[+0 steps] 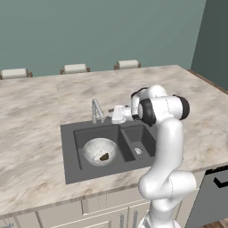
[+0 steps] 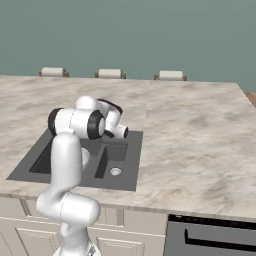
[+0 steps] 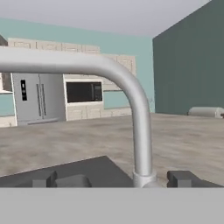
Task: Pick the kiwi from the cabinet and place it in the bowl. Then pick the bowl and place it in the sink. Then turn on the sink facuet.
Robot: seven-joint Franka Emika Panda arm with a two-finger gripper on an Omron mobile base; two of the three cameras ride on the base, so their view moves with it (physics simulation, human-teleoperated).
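We see kiwi (image 1: 104, 156) in bowl (image 1: 94, 147), bowl in sink (image 1: 69, 147) left basin, centre frame; gripper (image 3: 111, 179) spread around faucet (image 3: 141, 127).

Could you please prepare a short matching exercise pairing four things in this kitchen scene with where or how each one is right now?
Things:
1. kiwi
2. bowl
3. sink faucet
4. gripper

Places or states:
A. standing at the back rim of the sink
B. open, close beside the faucet, above the sink's back edge
C. lying inside the bowl
D. sitting in the sink's left, larger basin

Pairs: 1-C, 2-D, 3-A, 4-B
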